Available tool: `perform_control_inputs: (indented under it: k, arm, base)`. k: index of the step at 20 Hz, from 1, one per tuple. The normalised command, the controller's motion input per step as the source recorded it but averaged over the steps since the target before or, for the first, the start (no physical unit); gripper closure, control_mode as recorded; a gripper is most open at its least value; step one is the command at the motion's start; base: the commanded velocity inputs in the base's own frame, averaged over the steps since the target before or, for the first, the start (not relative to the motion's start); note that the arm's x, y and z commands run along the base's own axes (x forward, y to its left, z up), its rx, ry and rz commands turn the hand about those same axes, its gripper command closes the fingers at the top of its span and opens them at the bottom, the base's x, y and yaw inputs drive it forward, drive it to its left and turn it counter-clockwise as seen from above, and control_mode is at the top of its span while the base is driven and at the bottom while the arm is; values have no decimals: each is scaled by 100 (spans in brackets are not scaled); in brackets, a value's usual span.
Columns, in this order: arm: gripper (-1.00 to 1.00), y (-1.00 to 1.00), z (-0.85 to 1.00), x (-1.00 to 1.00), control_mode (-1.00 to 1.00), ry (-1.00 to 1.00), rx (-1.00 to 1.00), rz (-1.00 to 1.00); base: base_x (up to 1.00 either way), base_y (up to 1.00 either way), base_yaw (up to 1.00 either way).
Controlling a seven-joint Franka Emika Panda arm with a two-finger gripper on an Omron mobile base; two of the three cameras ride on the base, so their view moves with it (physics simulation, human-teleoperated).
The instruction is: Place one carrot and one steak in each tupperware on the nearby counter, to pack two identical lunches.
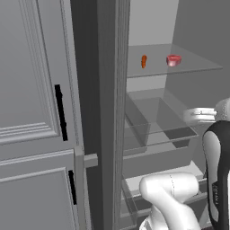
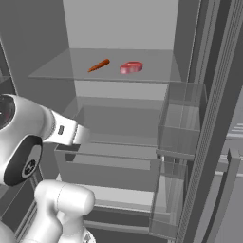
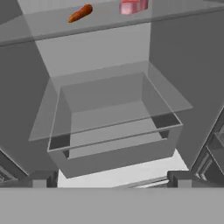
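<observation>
A small orange carrot (image 1: 143, 61) (image 2: 98, 65) (image 3: 80, 13) lies on the upper glass shelf (image 2: 152, 71) of an open fridge. A pink-red steak (image 1: 174, 60) (image 2: 131, 68) (image 3: 134, 6) rests just to its right on the same shelf. In the hand view my gripper (image 3: 111, 179) is open, its two dark fingertips (image 3: 41, 177) far apart with nothing between them. It sits well below the shelf and faces the fridge interior. The tupperware and the counter are out of view.
A clear drawer bin (image 3: 113, 131) juts out under the shelf, straight ahead of the hand. Door bins (image 2: 182, 123) line the open fridge door on the right. A tall grey panelled front with black handles (image 1: 60, 112) stands to the left.
</observation>
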Motion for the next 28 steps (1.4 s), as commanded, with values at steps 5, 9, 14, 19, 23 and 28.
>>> perform_control_inputs:
  k: [5,9,14,19,23,28]
  arm:
    - [-100,0,69,47,-100,-4,0,-6]
    - [-100,-6,73,62,-100,0,0,-10]
    - [-100,-16,50,34,-100,0,1,-8]
    - [-100,-17,-14,60,-100,0,2,-2]
    - [-100,-6,-26,94,-100,0,0,-6]
    - [-100,-13,-8,92,-100,0,0,-9]
  base:
    - [0,0,0]
    - [0,0,0]
    - [0,0,0]
    - [0,0,0]
    - [0,0,0]
    - [0,0,0]
